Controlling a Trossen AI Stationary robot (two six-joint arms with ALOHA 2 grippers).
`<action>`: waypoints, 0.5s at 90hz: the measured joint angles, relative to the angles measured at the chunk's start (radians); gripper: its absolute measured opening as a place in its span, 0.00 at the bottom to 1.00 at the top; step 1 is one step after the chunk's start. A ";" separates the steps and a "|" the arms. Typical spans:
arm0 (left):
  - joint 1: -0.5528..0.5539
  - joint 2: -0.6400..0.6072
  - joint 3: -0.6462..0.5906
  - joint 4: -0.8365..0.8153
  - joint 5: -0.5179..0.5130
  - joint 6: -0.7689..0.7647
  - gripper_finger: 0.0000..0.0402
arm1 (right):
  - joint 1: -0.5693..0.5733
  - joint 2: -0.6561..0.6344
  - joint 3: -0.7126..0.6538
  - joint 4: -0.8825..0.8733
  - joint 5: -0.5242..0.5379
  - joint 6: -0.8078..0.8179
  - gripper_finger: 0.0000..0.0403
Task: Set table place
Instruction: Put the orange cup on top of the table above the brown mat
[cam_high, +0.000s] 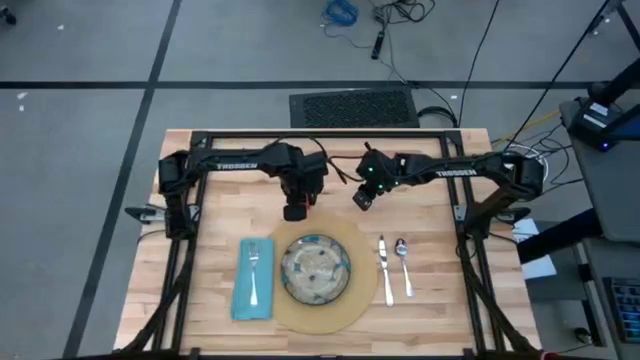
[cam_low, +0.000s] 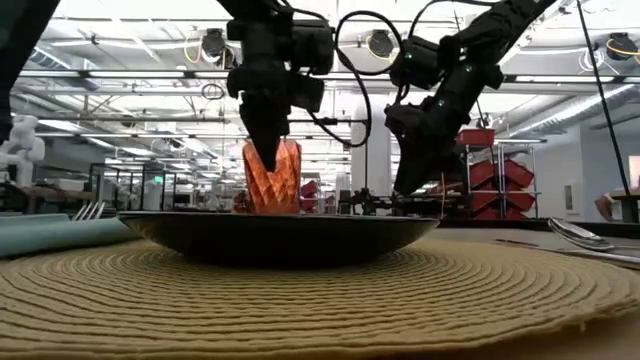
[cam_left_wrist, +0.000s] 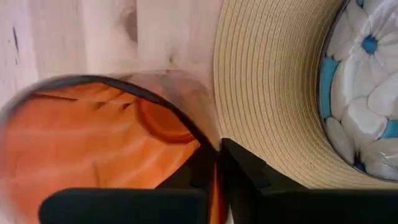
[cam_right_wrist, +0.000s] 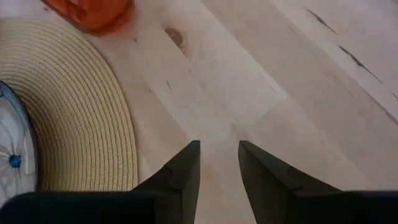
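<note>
Place setting sits on the near half of the wooden surface (cam_high: 200, 250). Landmark: the round tan mat (cam_high: 352, 306).

- Plate (cam_high: 316, 268), speckled grey-green with a pale flower pattern, centred on the mat.
- Teal napkin (cam_high: 243, 290) just beside the mat's left edge, fork (cam_high: 254, 272) lying on it lengthwise.
- Knife (cam_high: 383, 265) and spoon (cam_high: 403, 262) side by side just off the mat's right edge, knife the nearer to the mat, both parallel to the fork.
- Orange cup (cam_low: 273, 175): upright on the surface just beyond the mat's far-left rim, close to the mat. From above it is mostly hidden under the left arm; only an orange sliver shows. Faceted, translucent.

Left pincer (cam_left_wrist: 214, 171): comes straight down over the cup, fingers clamped on the cup's rim — one finger inside, one outside, the wall pinched between them. Cup base appears to rest on the wood.

Right pincer (cam_right_wrist: 219, 163): hangs above bare wood beyond the mat's far-right rim, well off the cup, fingers slightly apart with nothing between them. Tilted down toward the surface.
</note>
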 joint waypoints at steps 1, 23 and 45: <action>0.000 0.000 0.000 0.000 0.000 0.000 0.09 | 0.000 0.000 0.000 0.000 0.000 0.000 0.25; 0.000 0.000 0.000 0.000 -0.003 0.011 0.20 | 0.001 0.000 0.000 -0.002 0.000 0.000 0.25; 0.000 0.000 0.104 -0.134 -0.073 0.054 0.21 | 0.000 0.000 0.000 -0.002 -0.002 0.001 0.25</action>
